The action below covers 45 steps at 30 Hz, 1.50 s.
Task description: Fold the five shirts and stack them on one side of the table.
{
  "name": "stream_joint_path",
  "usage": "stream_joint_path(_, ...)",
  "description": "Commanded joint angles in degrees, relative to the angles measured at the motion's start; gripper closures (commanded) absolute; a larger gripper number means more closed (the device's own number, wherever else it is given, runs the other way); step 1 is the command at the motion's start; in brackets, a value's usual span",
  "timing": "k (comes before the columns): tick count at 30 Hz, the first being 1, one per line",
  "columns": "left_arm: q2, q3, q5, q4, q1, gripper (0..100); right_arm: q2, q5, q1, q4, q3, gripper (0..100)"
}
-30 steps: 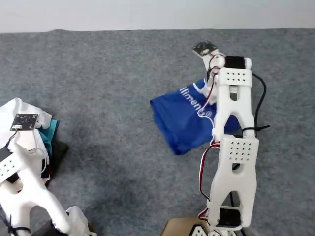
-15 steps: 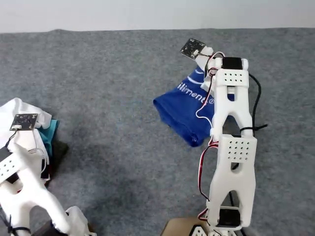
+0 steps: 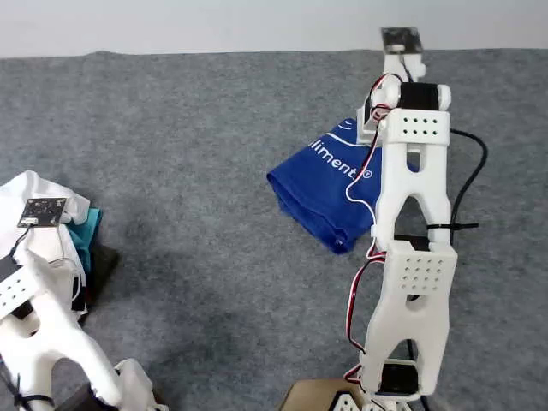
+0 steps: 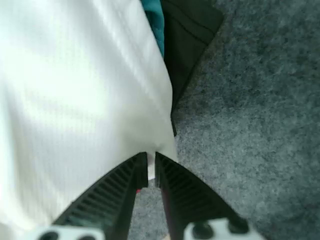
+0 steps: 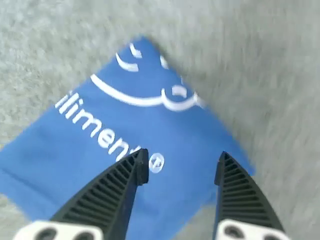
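Blue shirt (image 5: 125, 110), folded with its print up, lay flat on the grey felt table (image 3: 197, 128) directly beneath the right gripper (image 5: 183, 156), whose jaws stood spread wide and held nothing. A pinch taking just the top layer would likely pull the fold apart on lifting, and dragging over the rough felt could roll an edge under. Well apart from that gripper, the left gripper (image 4: 151, 159) hung with jaws drawn almost together at the edge of the white shirt (image 4: 75, 100); whether cloth was caught could not be told. A teal shirt (image 4: 152, 20) and a dark shirt (image 4: 192, 35) peeked from under the white one just beyond its tips — and that arm, parked over the stack, would likely block the blue shirt's landing.
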Motion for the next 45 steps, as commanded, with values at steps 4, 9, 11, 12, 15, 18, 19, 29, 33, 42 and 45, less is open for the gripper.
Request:
stream_joint_path(4, -0.53, -0.57, -0.26, -0.09, 0.18, 96, -4.7, -16.79, -0.48, 9.98, -2.9, 77.2)
stream_joint_path(9, -0.53, -0.57, -0.35, 0.44, 0.26, 96, -4.53, -29.8, -2.33, 11.3, -2.64, 74.5)
stream_joint_path(11, -0.53, -0.66, -0.35, 0.35, 0.26, 96, -3.82, -32.88, -3.82, 11.12, -2.73, 67.1)
stream_joint_path(12, -0.53, -0.66, -0.35, 0.35, 0.26, 96, -3.12, -34.64, -4.62, 10.59, -2.81, 62.8)
stream_joint_path(15, -0.53, -0.66, -0.35, 0.35, 0.26, 96, 0.13, -39.12, -5.85, 7.52, -2.81, 55.1)
stream_joint_path(18, -0.53, -0.66, -0.35, 0.44, 0.26, 96, 3.65, -41.67, -6.2, 4.88, -2.81, 54.9)
stream_joint_path(19, -0.53, -0.66, -0.35, 0.44, 0.26, 96, 4.79, -42.29, -6.29, 4.35, -2.81, 54.9)
stream_joint_path(29, -0.53, -0.57, -0.44, 0.53, 0.26, 96, 16.04, -43.96, -6.2, -3.3, -2.9, 54.9)
stream_joint_path(33, -0.44, -0.57, -0.44, 0.53, 0.26, 96, 19.3, -43.96, -6.37, -4.88, -2.9, 55.5)
stream_joint_path(42, -0.26, -0.57, -0.44, 0.26, 0.26, 96, 20.0, -39.82, -5.85, -4.44, -2.9, 93.5)
stream_joint_path(45, -0.26, -0.57, -0.44, 0.26, 0.26, 96, 19.12, -36.75, -5.85, -3.3, -2.9, 98.0)
